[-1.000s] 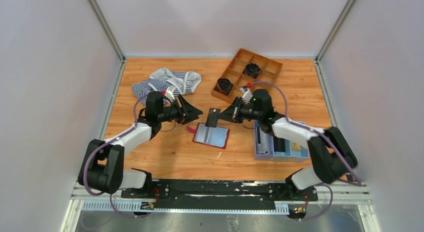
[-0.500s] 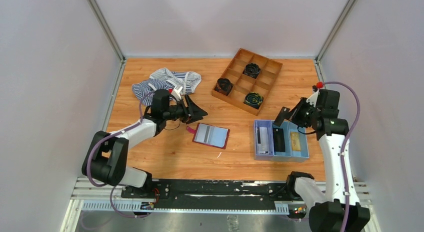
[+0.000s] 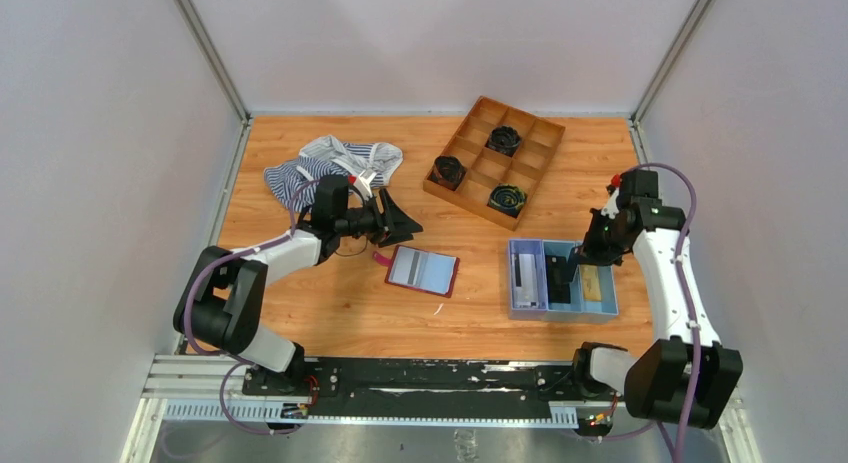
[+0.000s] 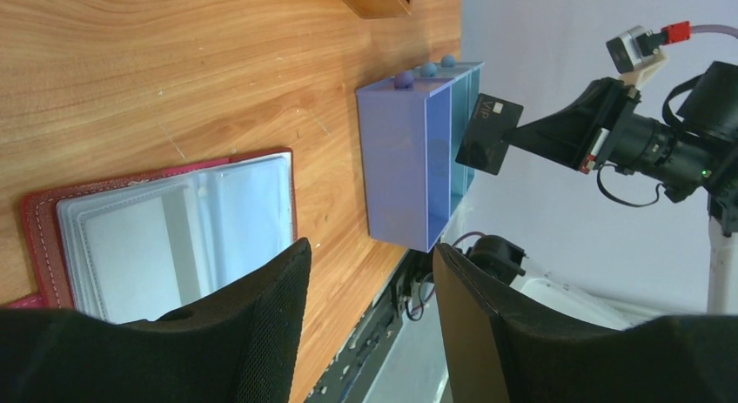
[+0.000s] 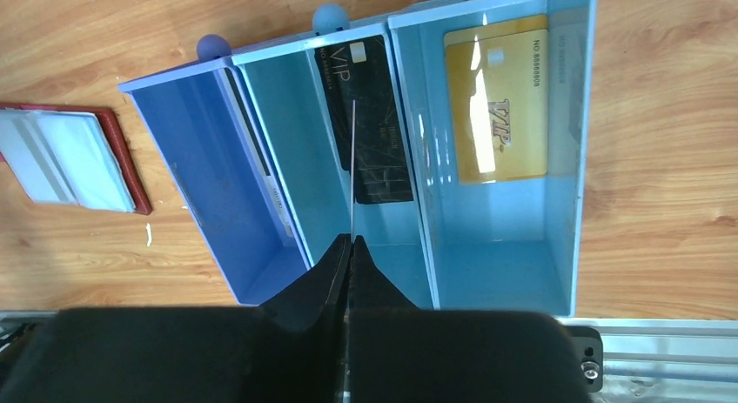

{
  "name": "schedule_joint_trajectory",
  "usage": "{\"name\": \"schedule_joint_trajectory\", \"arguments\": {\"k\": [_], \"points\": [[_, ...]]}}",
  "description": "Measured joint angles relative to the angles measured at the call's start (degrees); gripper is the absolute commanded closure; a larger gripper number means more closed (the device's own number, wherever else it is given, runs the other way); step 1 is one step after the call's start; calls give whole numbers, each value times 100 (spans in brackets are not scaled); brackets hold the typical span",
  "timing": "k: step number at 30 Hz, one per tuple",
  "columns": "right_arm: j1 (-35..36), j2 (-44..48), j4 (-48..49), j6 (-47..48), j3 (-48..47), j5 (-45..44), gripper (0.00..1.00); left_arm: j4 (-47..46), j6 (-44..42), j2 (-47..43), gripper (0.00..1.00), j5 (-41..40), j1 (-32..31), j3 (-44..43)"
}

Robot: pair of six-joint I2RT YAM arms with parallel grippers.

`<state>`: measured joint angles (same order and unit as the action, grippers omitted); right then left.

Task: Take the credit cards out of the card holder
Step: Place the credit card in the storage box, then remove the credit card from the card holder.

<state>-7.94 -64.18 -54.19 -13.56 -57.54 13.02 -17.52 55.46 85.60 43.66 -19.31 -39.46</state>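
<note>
One dark card [image 4: 489, 133], right claw [image 5: 348, 243] clamped, now hovers over tray [image 4: 409, 159].

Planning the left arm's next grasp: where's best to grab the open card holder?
Probably the strap tab on the card holder's left edge, approached low from the left, the open left gripper's side. The holder lies flat and open on the table, leaving no cover edge to pinch; the tab juts out sideways.

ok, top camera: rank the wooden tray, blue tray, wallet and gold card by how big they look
1. wooden tray
2. blue tray
3. wallet, lying open
4. gold card, by far the smallest

All sit at table level, so nearness barely skews this.
</note>
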Motion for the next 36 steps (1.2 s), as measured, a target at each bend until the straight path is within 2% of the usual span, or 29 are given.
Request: {"name": "schedule_joint_trajectory", "arguments": {"k": [9,14,18,25,27,31,36], "points": [[479,-592,494,-195,223,197,99,2,2,68,43,11,0,0],[608,-1016,769,-313,442,24,63,2,2,168,43,9,0,11],[608,-927,822,-387,483,-365,55,4,2,184,43,11,0,37],[831,37,828,-476,-7,-452,55,2,4,190,43,0,0,48],[1342,133,1029,-619,-170,-426,54,2,7,192,43,-35,0,83],[2916,-254,1805,-997,-221,-170,53,0,59,321,43,-70,24,101],[4446,-1690,2990,-1602,-221,144,53,411,-96,389,43,-380,188,155]]}}
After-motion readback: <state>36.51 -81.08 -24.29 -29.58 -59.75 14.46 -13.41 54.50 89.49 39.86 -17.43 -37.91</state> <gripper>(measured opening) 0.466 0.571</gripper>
